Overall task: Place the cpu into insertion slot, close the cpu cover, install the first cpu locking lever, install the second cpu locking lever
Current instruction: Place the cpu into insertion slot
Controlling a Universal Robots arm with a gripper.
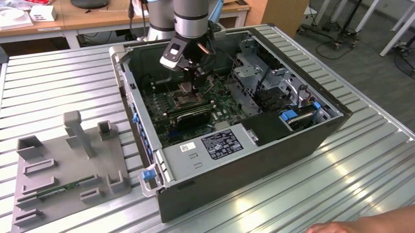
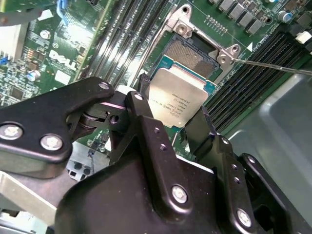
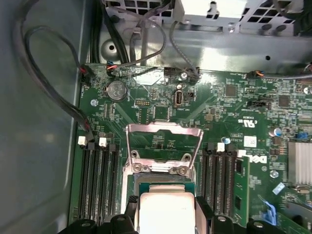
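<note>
At the table's (image 1: 363, 160) near edge, a person's hand (image 1: 363, 225) shows on the ribbed metal. Toward the near corner on the exterior view's left lies a grey fixture plate (image 1: 61, 170) with upright blocks. Beyond these, mid-table, the open computer case (image 1: 259, 160) lies on its side with its green motherboard (image 1: 220, 104) facing up. The arm (image 1: 189, 19) reaches down into the case from the far edge. The gripper (image 2: 173, 111) is clamped on the cpu (image 2: 178, 92), with a black finger (image 2: 141, 109) on each of two opposite edges (the silvery top faces the camera in both wrist views). The cpu hangs over the near part of the insertion slot (image 2: 189, 52), and part of the slot's pin field lies bare beyond it. Whether chip and slot touch cannot be told. Past the slot, the cpu cover (image 3: 165, 128) stands open on its hinge, and the board shows through its square cut-out. A thin locking lever (image 2: 273, 67) sticks out free from the slot's corner. Memory slots (image 3: 97, 180) flank the socket. Farther on, a coin cell (image 3: 115, 90) and cables (image 3: 53, 87) sit by the board's far edge.
</note>
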